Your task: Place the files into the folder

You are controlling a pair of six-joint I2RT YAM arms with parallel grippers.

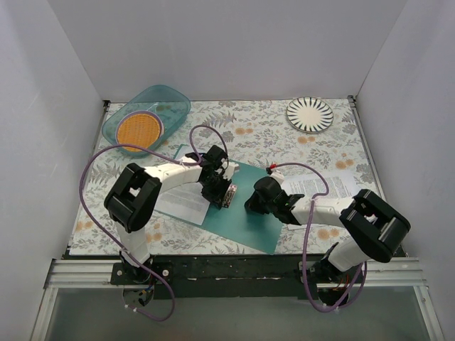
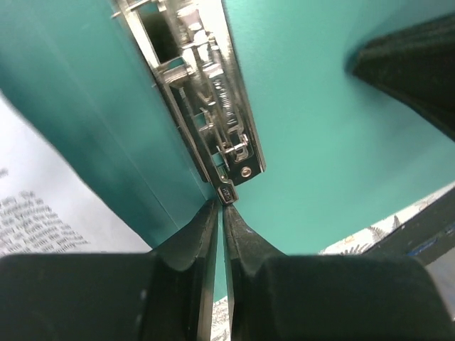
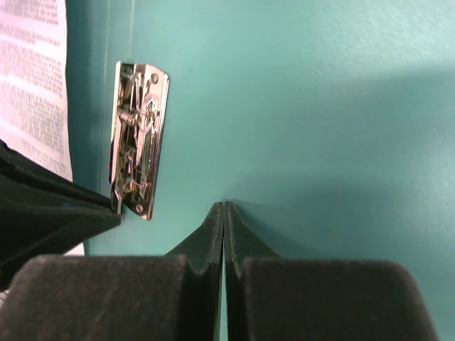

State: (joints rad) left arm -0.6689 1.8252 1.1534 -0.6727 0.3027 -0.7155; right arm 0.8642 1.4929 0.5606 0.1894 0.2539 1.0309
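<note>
Folder [image 1: 250, 222] lies open and flat at table [image 1: 249, 135] centre, just in front of both arms, teal inside facing up. Metal clip [image 1: 229, 196] sits at its spine.

L gripper [image 1: 223, 193] is down at the clip. In the left wrist view its jaws are nearly closed w/ a small gap, and the fingertips [image 2: 215, 213] touch the small tab at the clip's near end. Can't tell if the tab is actually pinched.

R gripper [image 1: 250, 204] is just beside it, to the right of the clip. Its jaws are closed, holding nothing, and the tips rest on the bare teal surface (right wrist view).

One printed sheet [image 1: 181, 202] lies flat right beside the spine, on the clip's left side, partly under the L arm. Second sheet [image 1: 320, 186] lies flat on the table to the folder's right, partly hidden by the R arm and not inside the folder.

Far left corner: clear teal bowl [image 1: 178, 106] w/ an orange round thing [image 1: 138, 129] in it. Far right: striped plate [image 1: 310, 114]. Both are well apart from the folder.
</note>
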